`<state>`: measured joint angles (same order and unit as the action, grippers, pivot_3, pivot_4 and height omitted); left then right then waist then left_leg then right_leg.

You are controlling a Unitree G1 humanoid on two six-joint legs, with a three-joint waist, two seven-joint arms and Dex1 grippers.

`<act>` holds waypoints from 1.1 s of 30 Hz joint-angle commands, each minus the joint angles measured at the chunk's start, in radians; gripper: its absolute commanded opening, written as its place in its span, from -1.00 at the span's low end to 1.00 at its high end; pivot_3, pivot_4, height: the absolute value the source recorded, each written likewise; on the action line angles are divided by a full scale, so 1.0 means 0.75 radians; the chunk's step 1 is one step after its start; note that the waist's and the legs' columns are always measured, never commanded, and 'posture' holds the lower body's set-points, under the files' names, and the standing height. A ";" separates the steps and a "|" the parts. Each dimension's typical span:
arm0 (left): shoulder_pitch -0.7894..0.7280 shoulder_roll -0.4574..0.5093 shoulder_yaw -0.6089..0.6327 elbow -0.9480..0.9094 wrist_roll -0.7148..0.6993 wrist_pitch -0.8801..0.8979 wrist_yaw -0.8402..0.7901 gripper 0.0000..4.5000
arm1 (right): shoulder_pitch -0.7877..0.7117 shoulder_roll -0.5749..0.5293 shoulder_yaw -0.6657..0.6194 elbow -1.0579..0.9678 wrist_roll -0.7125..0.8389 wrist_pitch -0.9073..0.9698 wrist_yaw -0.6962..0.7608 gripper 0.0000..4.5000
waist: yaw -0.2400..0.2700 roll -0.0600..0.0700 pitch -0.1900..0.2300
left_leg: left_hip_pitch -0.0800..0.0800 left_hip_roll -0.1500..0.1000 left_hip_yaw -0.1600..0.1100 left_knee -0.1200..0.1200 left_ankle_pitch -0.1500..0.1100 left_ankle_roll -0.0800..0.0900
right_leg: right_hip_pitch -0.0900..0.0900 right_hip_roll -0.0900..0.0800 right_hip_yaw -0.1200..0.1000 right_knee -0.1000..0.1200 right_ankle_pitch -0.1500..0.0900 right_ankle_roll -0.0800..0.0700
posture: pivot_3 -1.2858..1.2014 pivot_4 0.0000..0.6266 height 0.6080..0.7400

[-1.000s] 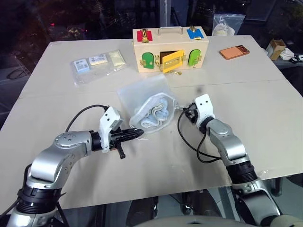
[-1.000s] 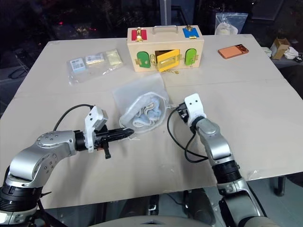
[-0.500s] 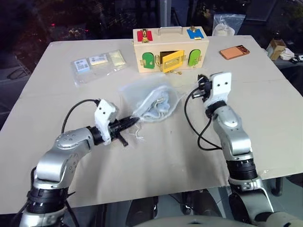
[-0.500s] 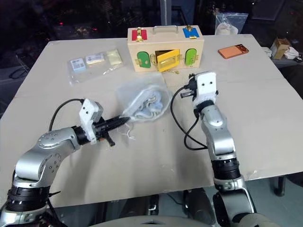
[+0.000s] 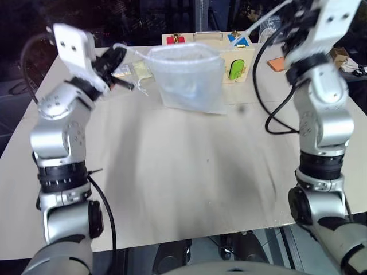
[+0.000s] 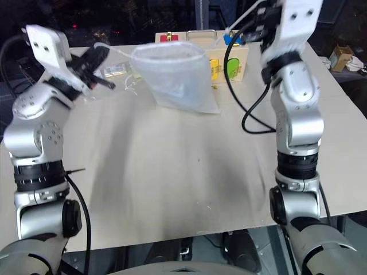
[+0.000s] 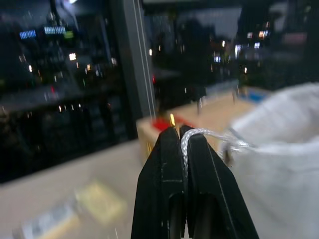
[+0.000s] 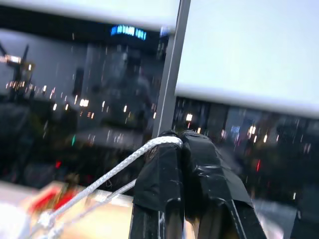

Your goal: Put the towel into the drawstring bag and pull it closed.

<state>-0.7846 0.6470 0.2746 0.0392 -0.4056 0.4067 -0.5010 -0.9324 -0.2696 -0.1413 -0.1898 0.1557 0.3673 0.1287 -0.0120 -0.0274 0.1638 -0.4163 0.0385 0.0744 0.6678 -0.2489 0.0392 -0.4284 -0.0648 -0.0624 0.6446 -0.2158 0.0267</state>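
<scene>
Both hands, left hand (image 7: 179, 130) and right hand (image 8: 179, 137), pinch a cord (image 7: 204, 133) each; the bag (image 5: 189, 80) hangs above the desk (image 5: 189, 172), towel (image 5: 192, 86) inside. We should pull outward evenly.

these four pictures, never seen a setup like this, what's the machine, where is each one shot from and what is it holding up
It is a humanoid robot with two arms, each ending in a two-fingered black gripper. The two wide pictures come from cameras in its head, looking down over a beige table. The two close-ups come from a camera on each wrist, looking along that arm's fingers.

The left gripper and the right gripper are each shut on a white cord. Between them the drawstring bag hangs above the table, with a pale blue shape inside, likely the towel.

Behind it on the table stand a wooden box with coloured doors, a clear packet bag and an orange phone.
</scene>
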 commanded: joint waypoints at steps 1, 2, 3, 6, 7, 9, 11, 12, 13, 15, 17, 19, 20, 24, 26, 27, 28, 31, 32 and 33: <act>-0.009 0.050 0.004 0.093 0.033 -0.074 -0.069 -1.00 | -0.074 -0.063 -0.080 -0.027 0.012 -0.011 -0.016 -0.99 | -0.003 0.000 0.000 | 0.000 0.000 0.001 -0.001 0.000 0.000 | 0.000 0.000 0.000 -0.001 0.000 0.000 | 0.03 -0.52 1.00; 0.013 0.062 -0.005 0.128 0.063 -0.091 -0.070 -1.00 | -0.061 -0.071 -0.091 -0.034 0.007 -0.006 -0.031 -0.99 | -0.003 0.000 0.000 | 0.000 0.000 0.001 -0.001 0.000 0.000 | 0.000 0.000 0.001 -0.001 0.000 0.000 | 0.03 -0.52 1.00; 0.026 0.070 -0.004 0.162 0.092 -0.116 -0.057 -1.00 | -0.047 -0.082 -0.107 -0.040 -0.002 0.001 -0.053 -0.99 | -0.005 0.000 0.000 | 0.001 0.000 0.002 -0.001 0.000 0.000 | 0.000 0.000 0.002 0.000 0.000 0.000 | 0.03 -0.52 1.00; 0.030 0.086 0.025 0.281 0.180 -0.166 0.055 -1.00 | -0.022 -0.128 -0.204 -0.038 -0.038 0.006 -0.147 -0.99 | -0.003 0.000 0.000 | 0.001 0.001 0.003 -0.001 0.000 0.000 | -0.001 0.000 0.001 0.001 0.000 0.000 | 0.03 -0.52 1.00; 0.026 0.090 0.036 0.315 0.204 -0.179 0.096 -1.00 | -0.019 -0.144 -0.239 -0.030 -0.049 0.005 -0.183 -0.99 | -0.002 0.000 0.000 | 0.000 0.001 0.002 0.000 0.000 0.000 | -0.001 0.000 0.001 0.002 0.000 0.000 | 0.03 -0.52 1.00; 0.024 0.092 0.068 0.376 0.240 -0.192 0.189 -1.00 | -0.007 -0.197 -0.341 0.006 -0.064 -0.003 -0.261 -0.99 | 0.005 0.000 0.000 | 0.000 0.001 0.002 0.000 0.000 0.000 | -0.002 -0.001 0.001 0.002 0.000 0.000 | 0.03 -0.52 1.00; 0.030 0.092 0.095 0.428 0.256 -0.192 0.264 -1.00 | 0.014 -0.266 -0.436 0.056 -0.073 -0.025 -0.308 -0.99 | 0.008 0.000 0.000 | 0.000 0.000 0.002 0.000 0.000 0.000 | -0.001 -0.002 0.001 0.002 0.000 0.000 | 0.03 -0.52 1.00; 0.035 0.098 0.097 0.450 0.268 -0.195 0.287 -1.00 | 0.022 -0.294 -0.469 0.079 -0.071 -0.036 -0.321 -0.99 | 0.008 0.000 0.000 | 0.000 0.000 0.002 0.000 0.000 0.000 | -0.001 -0.003 0.001 0.002 0.000 0.000 | 0.03 -0.52 1.00; 0.037 0.104 0.098 0.470 0.273 -0.200 0.300 -1.00 | 0.028 -0.317 -0.489 0.101 -0.066 -0.037 -0.326 -0.99 | 0.008 0.000 0.000 | 0.000 0.000 0.003 0.000 0.000 0.000 | -0.001 -0.003 0.001 0.001 0.000 0.000 | 0.03 -0.52 1.00; 0.022 0.129 0.097 0.538 0.303 -0.235 0.345 -1.00 | 0.040 -0.374 -0.512 0.160 -0.070 -0.060 -0.326 -0.99 | 0.003 0.000 0.000 | 0.000 0.000 0.004 0.000 0.000 0.000 | -0.001 -0.004 0.002 0.001 0.000 0.000 | 0.03 -0.52 1.00; -0.011 0.155 0.102 0.610 0.328 -0.286 0.390 -1.00 | 0.045 -0.417 -0.514 0.211 -0.070 -0.089 -0.321 -0.99 | -0.004 0.000 0.000 | 0.000 0.000 0.005 0.000 0.000 0.000 | -0.001 -0.003 0.002 0.002 0.000 0.000 | 0.03 -0.52 1.00; -0.060 0.190 0.104 0.697 0.356 -0.367 0.433 -1.00 | 0.035 -0.452 -0.506 0.259 -0.066 -0.126 -0.321 -0.99 | -0.008 0.000 0.000 | 0.001 0.000 0.005 0.000 0.000 0.000 | -0.002 -0.002 0.002 0.002 0.000 0.000 | 0.03 -0.52 1.00; -0.097 0.208 0.107 0.741 0.365 -0.416 0.450 -1.00 | 0.025 -0.471 -0.498 0.290 -0.059 -0.142 -0.307 -0.99 | -0.008 0.000 0.000 | 0.001 0.001 0.006 -0.001 0.000 0.000 | -0.002 -0.002 0.003 0.002 0.000 0.000 | 0.03 -0.52 1.00; -0.189 0.202 0.073 0.786 0.333 -0.544 0.358 -1.00 | 0.010 -0.522 -0.417 0.385 0.025 -0.098 -0.136 -0.99 | -0.002 0.000 0.000 | 0.001 0.001 0.007 -0.001 0.000 0.000 | -0.003 -0.002 0.002 0.002 0.000 0.000 | 0.03 -0.52 1.00; -0.187 0.167 0.036 0.750 0.298 -0.548 0.265 -1.00 | 0.034 -0.504 -0.342 0.380 0.110 -0.054 0.020 -0.99 | -0.002 0.000 0.000 | 0.001 0.001 0.009 -0.001 0.000 0.000 | -0.002 -0.003 0.004 0.001 0.000 0.000 | 0.03 -0.52 1.00; -0.166 0.130 0.013 0.699 0.247 -0.505 0.179 -1.00 | 0.068 -0.479 -0.291 0.351 0.173 -0.017 0.128 -0.99 | -0.002 0.000 -0.001 | 0.001 0.001 0.011 -0.001 0.000 0.001 | -0.002 -0.003 0.004 0.000 0.000 0.001 | 0.03 -0.52 1.00; -0.128 0.095 -0.012 0.626 0.199 -0.491 0.089 -1.00 | 0.117 -0.456 -0.237 0.297 0.248 0.035 0.244 -0.99 | -0.002 -0.001 -0.001 | 0.001 0.001 0.013 -0.001 0.000 0.001 | -0.002 -0.003 0.004 0.000 0.000 0.001 | 0.03 -0.52 1.00; -0.002 0.050 -0.049 0.434 0.099 -0.392 -0.088 -1.00 | 0.246 -0.437 -0.160 0.102 0.443 0.203 0.448 -0.99 | -0.003 0.000 -0.002 | 0.002 0.002 0.016 0.001 -0.001 0.001 | 0.001 -0.002 0.004 0.000 0.000 0.001 | 0.03 -0.52 1.00; 0.063 0.041 -0.057 0.349 0.055 -0.328 -0.138 -1.00 | 0.315 -0.447 -0.137 -0.004 0.543 0.284 0.525 -0.99 | -0.002 0.000 -0.001 | 0.001 0.002 0.016 0.001 -0.001 0.001 | 0.000 -0.002 0.004 0.001 0.000 0.001 | 0.03 -0.52 1.00; 0.109 0.035 -0.061 0.285 0.023 -0.279 -0.170 -1.00 | 0.362 -0.454 -0.123 -0.080 0.614 0.345 0.578 -0.99 | -0.002 0.000 -0.001 | 0.000 0.002 0.015 0.001 -0.001 0.001 | -0.001 -0.002 0.003 0.002 0.001 0.001 | 0.03 -0.52 1.00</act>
<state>-0.7118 0.6529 0.2129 0.3540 -0.3385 0.1515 -0.5801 -0.6604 -0.5770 -0.2138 -0.1188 0.5155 0.5655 0.4877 -0.0135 -0.0276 0.1628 -0.4165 0.0406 0.0844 0.6681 -0.2494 0.0402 -0.4297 -0.0663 -0.0597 0.6459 -0.2154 0.0276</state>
